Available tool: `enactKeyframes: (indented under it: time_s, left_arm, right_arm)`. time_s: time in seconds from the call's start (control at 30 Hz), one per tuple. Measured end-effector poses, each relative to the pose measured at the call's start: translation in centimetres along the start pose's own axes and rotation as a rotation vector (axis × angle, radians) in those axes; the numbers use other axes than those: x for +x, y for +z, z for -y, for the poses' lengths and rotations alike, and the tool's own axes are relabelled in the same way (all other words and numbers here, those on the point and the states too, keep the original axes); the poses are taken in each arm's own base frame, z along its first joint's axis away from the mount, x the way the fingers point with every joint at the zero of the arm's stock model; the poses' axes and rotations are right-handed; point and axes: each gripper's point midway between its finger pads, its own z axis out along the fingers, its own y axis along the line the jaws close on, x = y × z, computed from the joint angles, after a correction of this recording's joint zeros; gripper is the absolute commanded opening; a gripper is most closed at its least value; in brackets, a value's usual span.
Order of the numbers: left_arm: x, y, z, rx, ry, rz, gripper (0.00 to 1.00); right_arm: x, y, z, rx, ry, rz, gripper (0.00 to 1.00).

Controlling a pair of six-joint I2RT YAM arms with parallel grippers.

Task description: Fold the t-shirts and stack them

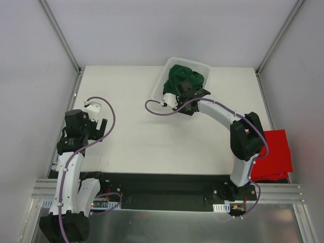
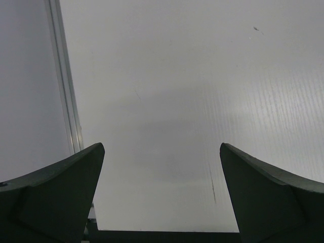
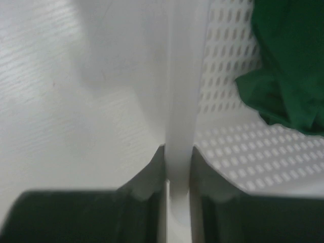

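Left tool [image 2: 162,152]: wide open, holding nothing, hanging over bare counter [image 1: 142,147] on the left side.
Right tool [image 3: 178,172]: reached out to the far middle of the counter and closed on the basket [image 1: 200,65]; one finger sits on each side of its near wall.
Green shirt [image 1: 185,78]: bunched up inside the basket, piled above the rim. In the right wrist view it lies just to the right of the clamped wall, clear of the fingers.
Red shirt [image 1: 273,154]: lying flat at the right edge of the scene, beside the right arm's base and partly behind that arm, well apart from the basket.
Basket: white mesh, at the far middle of the counter.
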Motion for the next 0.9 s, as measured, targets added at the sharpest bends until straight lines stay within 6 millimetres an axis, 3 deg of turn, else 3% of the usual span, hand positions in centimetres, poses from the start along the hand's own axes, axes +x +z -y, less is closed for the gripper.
enactKeyframes:
  time_s: [0.23, 0.37, 0.5, 0.67, 0.9]
  left_arm:
    - [0.8, 0.3, 0.4, 0.013, 0.0, -0.016, 0.99]
    - [1.0, 0.4, 0.5, 0.016, 0.0, -0.02, 0.99]
    - [0.9, 0.3, 0.5, 0.013, 0.001, -0.013, 0.99]
    - [1.1, 0.1, 0.6, 0.01, 0.005, -0.008, 0.99]
    - [1.9, 0.0, 0.7, 0.005, 0.02, -0.013, 0.99]
  right_arm:
    - [-1.4, -0.4, 1.3, 0.033, 0.086, 0.012, 0.01]
    - [-2.0, -0.3, 0.3, -0.001, 0.164, -0.004, 0.01]
    - [-3.4, 0.0, -1.9, -0.071, 0.236, -0.023, 0.02]
    - [-6.9, -0.5, -5.2, -0.21, 0.315, 0.02, 0.01]
    - [-12.8, -3.3, -7.2, -0.273, 0.428, 0.121, 0.01]
